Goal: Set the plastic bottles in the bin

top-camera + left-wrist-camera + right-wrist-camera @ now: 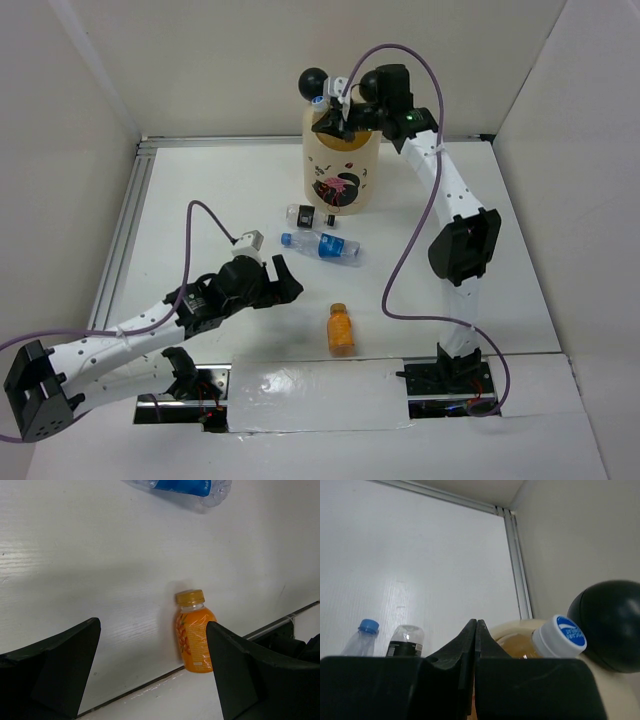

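- Right gripper [476, 645] clenched empty above the bin [340, 175]; a blue-capped bottle [559, 637] pokes out.
- Mid-bench [200, 190], three wait: black-label bottle [310, 215], blue-label bottle [322, 244], orange bottle [195, 635].
- Left gripper [152, 645] released, facing orange.

The white worktop [75, 555] looks matt and faintly ribbed. The orange bottle [194, 637] is glossy plastic. The bin [322, 160] is smooth cream, its ball ears [315, 80] shiny black.
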